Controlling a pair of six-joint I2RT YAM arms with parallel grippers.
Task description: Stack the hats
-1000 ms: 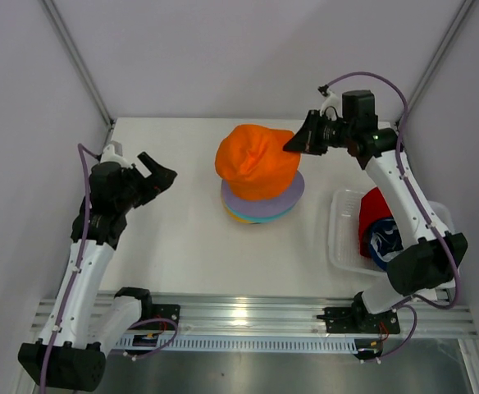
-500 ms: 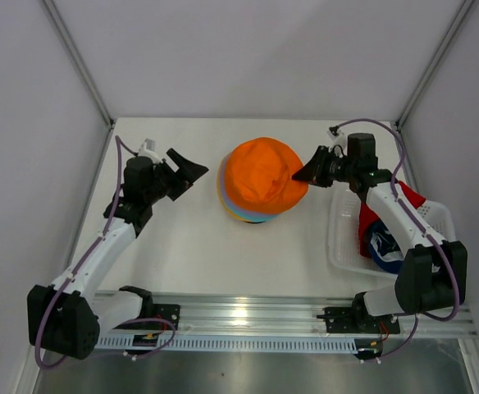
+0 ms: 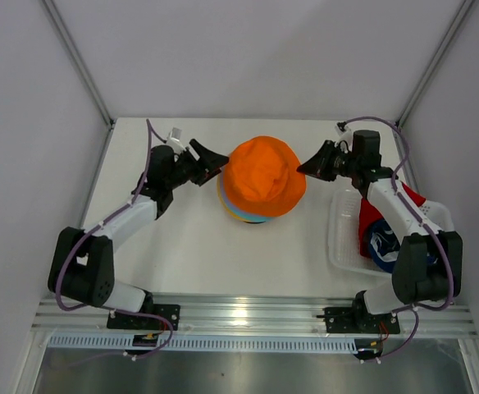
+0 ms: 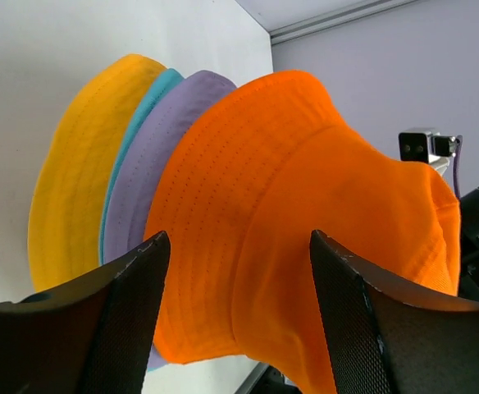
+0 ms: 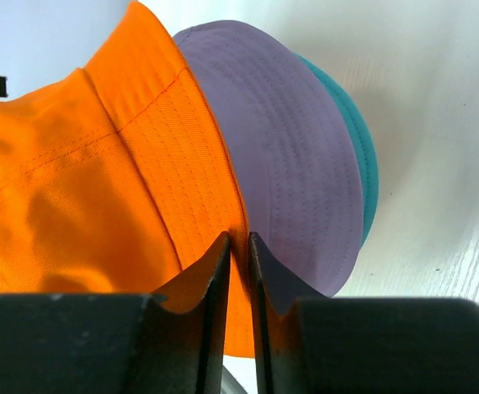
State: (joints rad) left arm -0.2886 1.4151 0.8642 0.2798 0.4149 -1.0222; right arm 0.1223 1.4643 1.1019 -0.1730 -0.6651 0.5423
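- The white mesh basket (image 3: 339,234) sits on the right side of the table (image 3: 182,246), beside the right arm. A crumpled red hat (image 3: 374,215) lies in it. A navy blue hat (image 3: 385,245) is tucked against the red hat's near side.
- The other four hats make one stack at the middle of the table, towards the back, between the two grippers.
- The orange hat (image 3: 262,176) lies on top, crown up. Its crown is rounded and softly creased, and rows of stitching run round its floppy brim, which covers most of the hats beneath.
- Under it, only the brims of the lavender hat (image 5: 297,148), the teal hat (image 5: 362,156) and the yellow hat (image 4: 84,164) peek out, fanned one past another.
- The left gripper (image 4: 239,242) is at the left edge of the orange brim. Its jaws are spread wide and grip nothing.
- The right gripper (image 5: 239,238) is at the right edge of the stack. Its jaws are almost together, with the edge of the orange brim caught in the thin slit between them.
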